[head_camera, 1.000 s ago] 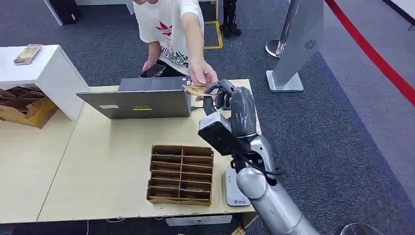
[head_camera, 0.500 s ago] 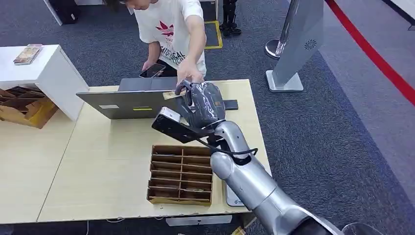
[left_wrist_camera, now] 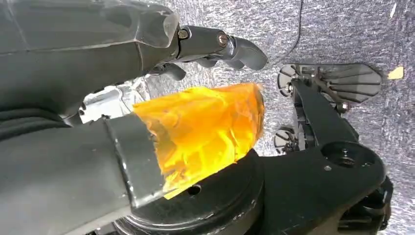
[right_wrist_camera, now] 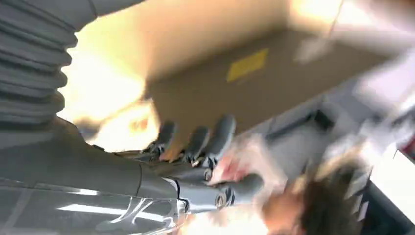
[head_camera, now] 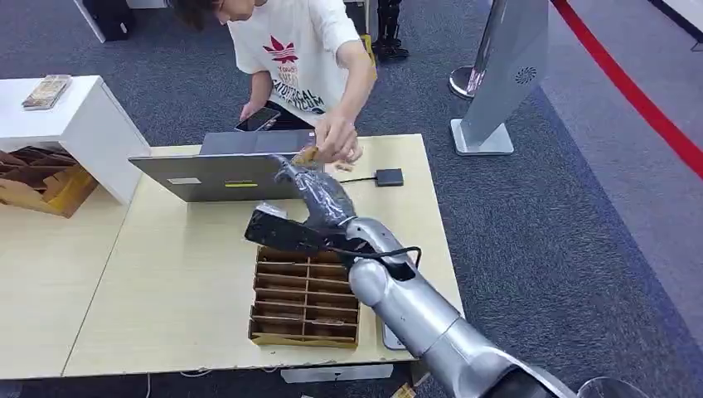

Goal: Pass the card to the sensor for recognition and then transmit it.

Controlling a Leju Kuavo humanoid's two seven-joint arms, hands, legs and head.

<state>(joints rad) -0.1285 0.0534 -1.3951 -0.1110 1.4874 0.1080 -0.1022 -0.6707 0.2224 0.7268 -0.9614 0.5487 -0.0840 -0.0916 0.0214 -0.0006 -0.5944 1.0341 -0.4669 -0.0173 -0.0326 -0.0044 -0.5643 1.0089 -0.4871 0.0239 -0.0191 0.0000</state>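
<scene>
My right hand (head_camera: pixel 319 195) reaches over the edge of the open laptop (head_camera: pixel 228 176) at the far side of the table (head_camera: pixel 182 274). At its fingertips is the tan card (head_camera: pixel 307 155), which a person's hand (head_camera: pixel 336 139) also grips from the far side. The right wrist view is blurred: my right hand (right_wrist_camera: pixel 195 161) has its fingers curled close to the thumb, with the person's hand (right_wrist_camera: pixel 242 164) against them. The white card sensor (head_camera: pixel 387 335) lies at the table's front edge, mostly hidden by my arm. My left hand (left_wrist_camera: pixel 147 58) hangs over the carpet and holds nothing.
A cardboard divider tray (head_camera: pixel 307 294) stands under my forearm. A small dark box (head_camera: pixel 389 177) with a cable lies right of the laptop. The person in a white shirt (head_camera: pixel 294 50) leans over the far edge. A white cabinet (head_camera: pixel 79 124) and a cardboard box (head_camera: pixel 37 186) are at the left.
My right hand has swung left and lower, from the table's far right to the laptop's edge. The person's hand followed it and stays at the card.
</scene>
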